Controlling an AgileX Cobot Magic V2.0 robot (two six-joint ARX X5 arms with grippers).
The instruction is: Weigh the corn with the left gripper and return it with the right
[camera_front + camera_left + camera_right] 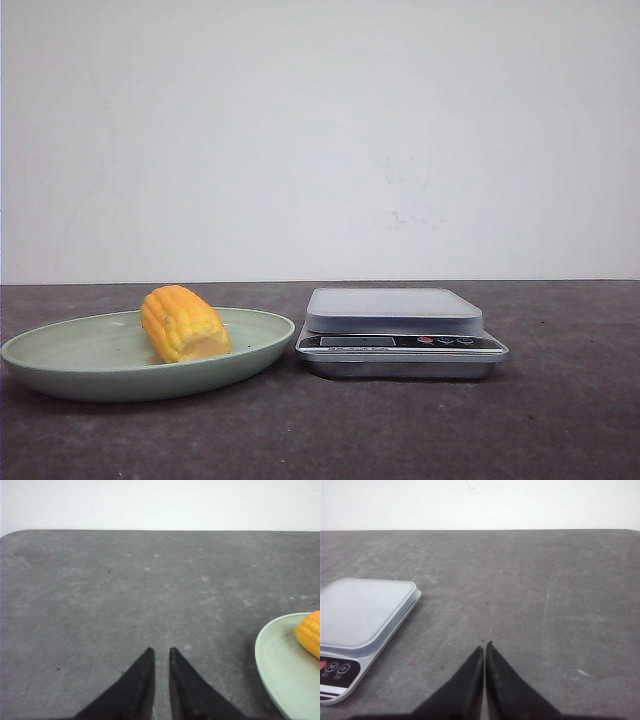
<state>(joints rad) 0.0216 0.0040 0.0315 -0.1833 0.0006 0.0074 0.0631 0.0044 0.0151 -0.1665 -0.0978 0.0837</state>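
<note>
The corn (185, 322), a stubby yellow-orange cob piece, lies on a pale green plate (60, 365) at the left of the table. A silver kitchen scale (395, 310) with nothing on its platform stands just right of the plate. Neither arm shows in the front view. In the left wrist view my left gripper (160, 650) hovers over bare table, its fingers a narrow gap apart and empty. The plate (280, 670) and the corn's edge (310, 632) lie off to its side. My right gripper (484, 645) is shut and empty over bare table beside the scale (360, 610).
The dark grey tabletop (400, 430) runs back to a white wall. The scale's buttons (335, 669) face the front edge.
</note>
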